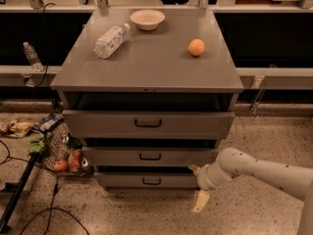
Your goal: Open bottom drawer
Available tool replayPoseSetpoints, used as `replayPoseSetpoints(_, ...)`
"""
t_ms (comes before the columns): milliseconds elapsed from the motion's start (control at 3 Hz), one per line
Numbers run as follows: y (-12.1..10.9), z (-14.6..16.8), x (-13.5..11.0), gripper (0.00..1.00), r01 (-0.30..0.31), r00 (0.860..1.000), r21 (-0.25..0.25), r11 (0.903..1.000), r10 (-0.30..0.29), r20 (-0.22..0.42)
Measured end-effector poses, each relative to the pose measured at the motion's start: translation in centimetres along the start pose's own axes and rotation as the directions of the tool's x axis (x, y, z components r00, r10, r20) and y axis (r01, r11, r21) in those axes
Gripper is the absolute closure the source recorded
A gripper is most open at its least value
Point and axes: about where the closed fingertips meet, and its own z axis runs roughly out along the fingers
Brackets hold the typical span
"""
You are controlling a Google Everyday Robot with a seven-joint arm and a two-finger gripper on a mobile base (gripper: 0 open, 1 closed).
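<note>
tool [197,185] low beside right end of lowest grey metal drawer front [122,180], fingers apart | small black bar handle [151,181] ungrasped | apparently positioned for reaching it

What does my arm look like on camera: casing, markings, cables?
The arm is a smooth, rounded white tube with small dark specks and a bulbous joint near the wrist. Its cream-coloured gripper sits by the right end of the small grey metal bottom drawer, low near the floor. No cables or lettering show on it.
</note>
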Motion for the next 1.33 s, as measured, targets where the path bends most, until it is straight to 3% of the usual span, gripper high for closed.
replayPoseSetpoints(333,0.1,1.8,1.1,0.00,-0.040,0.999,-0.011,0.9992,0.040,0.019)
replayPoseSetpoints(667,-0.7,7.5,4.1,0.00,-0.045,0.997,-0.015,0.9989,0.046,0.068)
replayPoseSetpoints(1000,-1.5,12.5,6.8,0.00,0.002,0.996,-0.031,0.9995,0.001,0.094)
replayPoseSetpoints(1333,-3.5,14.4,7.9,0.00,0.064,0.993,0.023,0.9977,-0.066,0.098)
